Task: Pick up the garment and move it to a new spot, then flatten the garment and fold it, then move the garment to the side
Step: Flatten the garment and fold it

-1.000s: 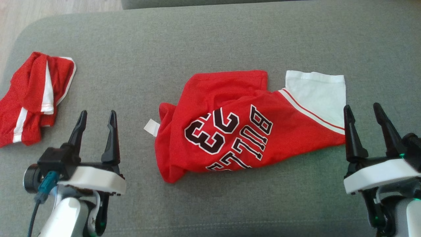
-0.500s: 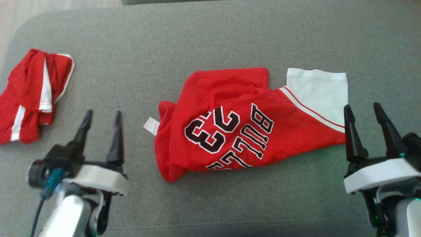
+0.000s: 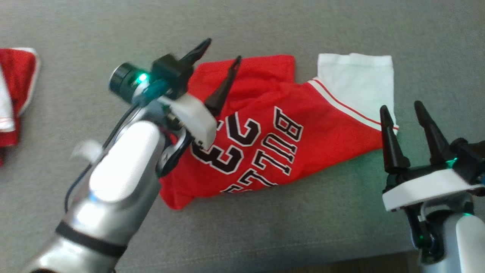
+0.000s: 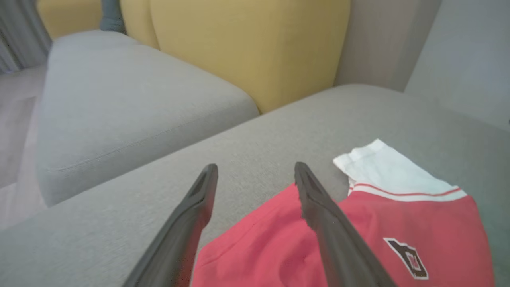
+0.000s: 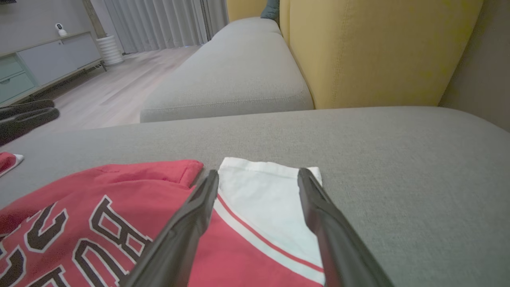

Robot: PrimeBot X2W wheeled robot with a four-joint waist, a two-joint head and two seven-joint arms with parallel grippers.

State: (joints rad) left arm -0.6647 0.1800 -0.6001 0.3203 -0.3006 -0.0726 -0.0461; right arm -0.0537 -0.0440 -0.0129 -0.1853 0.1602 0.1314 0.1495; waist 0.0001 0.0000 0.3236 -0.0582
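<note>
Reads "BULL…" and "23", black outlined white, upside down in head view, on red jersey lying rumpled mid grey sofa cushion. Shows left gripper over its far left edge, fingers spread, pinching nothing. Shows right gripper near white sleeve, likewise spread, empty. Shows second red-and-white garment at left.

Grey sofa cushion — red jersey lies crumpled at ctr, 2nd red-white garment at far-left edge.
</note>
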